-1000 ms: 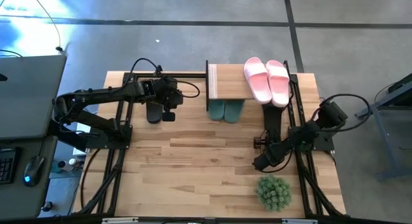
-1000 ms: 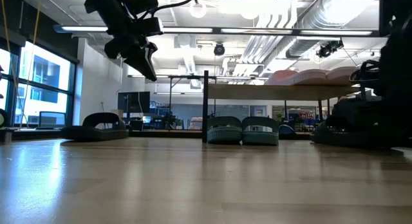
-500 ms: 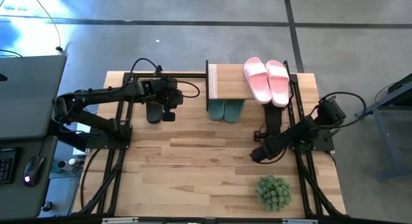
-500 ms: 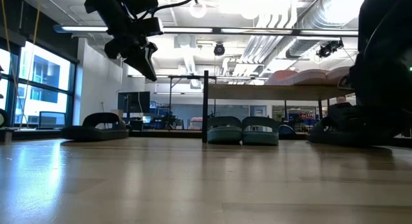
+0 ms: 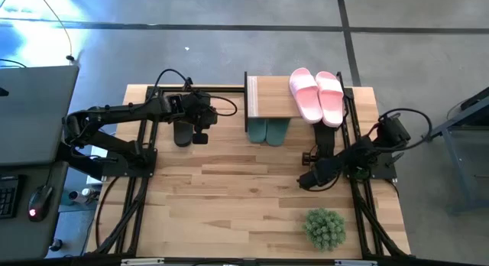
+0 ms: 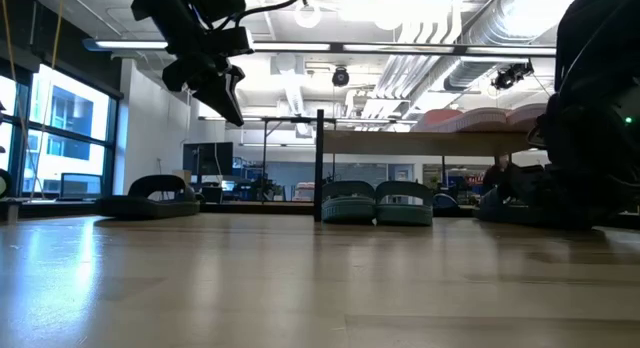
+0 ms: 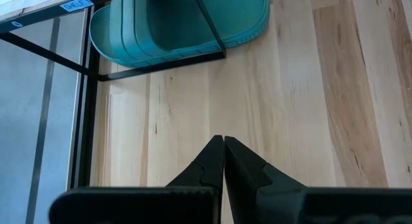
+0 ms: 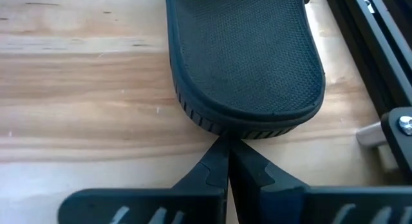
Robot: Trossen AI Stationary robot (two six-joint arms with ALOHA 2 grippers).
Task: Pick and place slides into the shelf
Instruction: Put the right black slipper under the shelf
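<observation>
At the left of the high view, our left gripper (image 5: 200, 131) hangs above the desk (image 5: 229, 189) with its fingers pressed together and nothing between them. Just beneath and beside it lies one black slide (image 5: 183, 132), flat on the desk and outside the shelf.

In the upper middle of that view stands the shelf (image 5: 273, 98). The dark green slides (image 5: 268, 131) sit side by side under its board, heels poking out toward the front, and the pale pink slides (image 5: 318, 95) rest on top at its right end, overhanging a little.

At the right, our right gripper (image 5: 308, 180) is low over the desk, fingers likewise pressed together and empty. In the right wrist view its tips sit just at the rounded end of the other black slide (image 8: 248, 56), which lies flat alongside the black frame rail; we cannot tell whether they touch the sole.

We judge the black pair to be the step in hand, with pink and green already placed. Next, the right gripper would need to spread its fingers before it can take the slide's edge or strap, then lift it toward the shelf. The round green plant (image 5: 325, 228) sits at lower right, well apart.
</observation>
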